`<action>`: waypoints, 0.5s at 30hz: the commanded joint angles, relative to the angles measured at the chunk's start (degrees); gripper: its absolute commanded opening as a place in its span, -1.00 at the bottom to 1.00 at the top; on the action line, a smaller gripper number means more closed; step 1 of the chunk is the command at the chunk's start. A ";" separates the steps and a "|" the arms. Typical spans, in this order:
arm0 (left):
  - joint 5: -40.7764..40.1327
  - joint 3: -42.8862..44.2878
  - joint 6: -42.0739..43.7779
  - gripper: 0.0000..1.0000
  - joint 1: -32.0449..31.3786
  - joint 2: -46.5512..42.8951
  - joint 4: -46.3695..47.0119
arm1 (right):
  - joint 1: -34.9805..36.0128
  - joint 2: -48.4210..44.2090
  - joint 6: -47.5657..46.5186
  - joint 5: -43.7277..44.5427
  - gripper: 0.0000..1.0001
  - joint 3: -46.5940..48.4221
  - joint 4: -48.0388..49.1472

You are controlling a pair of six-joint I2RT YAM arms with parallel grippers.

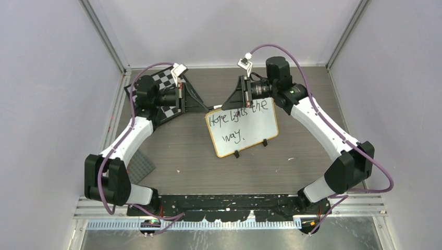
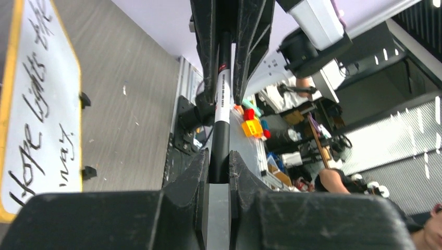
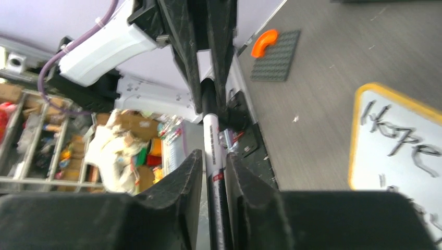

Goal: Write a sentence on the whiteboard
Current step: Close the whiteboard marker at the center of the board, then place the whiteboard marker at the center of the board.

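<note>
The whiteboard (image 1: 245, 130) stands tilted on two black clip feet mid-table and reads "Hope lights the way." It also shows in the left wrist view (image 2: 36, 104) and the right wrist view (image 3: 396, 146). My two grippers meet tip to tip above its upper left corner. My left gripper (image 1: 206, 105) (image 2: 220, 159) is shut on the black end of a marker (image 2: 221, 104). My right gripper (image 1: 220, 105) (image 3: 212, 159) is opening around the marker's white labelled barrel (image 3: 212, 135). The marker is barely visible in the top view.
A black-and-white chequered chessboard (image 1: 168, 82) lies at the back left under my left arm. A grey baseplate (image 1: 139, 165) (image 3: 276, 54) carrying an orange arch piece (image 3: 264, 41) lies at the near left. Metal frame posts and walls bound the table.
</note>
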 commanded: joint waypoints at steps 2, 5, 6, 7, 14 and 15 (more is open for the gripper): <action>-9.14 4.09 14.63 -1.00 -0.25 -2.09 -15.76 | -3.85 -0.52 -2.74 3.86 0.10 2.78 1.72; -9.49 5.47 19.48 -1.00 0.70 -2.51 -21.77 | -7.19 -1.01 -2.56 3.41 0.50 4.46 1.68; -9.66 5.70 20.80 -1.00 1.10 -2.58 -23.45 | -8.43 -1.17 -2.44 3.04 0.51 5.11 1.71; -9.85 6.01 21.82 -1.00 1.58 -2.69 -24.79 | -9.46 -1.38 -2.39 2.73 0.52 5.77 1.65; -11.12 7.89 28.41 -1.00 9.71 -3.64 -33.96 | -15.63 -2.52 -1.97 1.35 0.56 6.53 1.71; -11.85 8.58 31.32 -1.00 11.36 -3.75 -37.89 | -16.28 -2.83 -1.99 1.05 0.57 5.83 1.64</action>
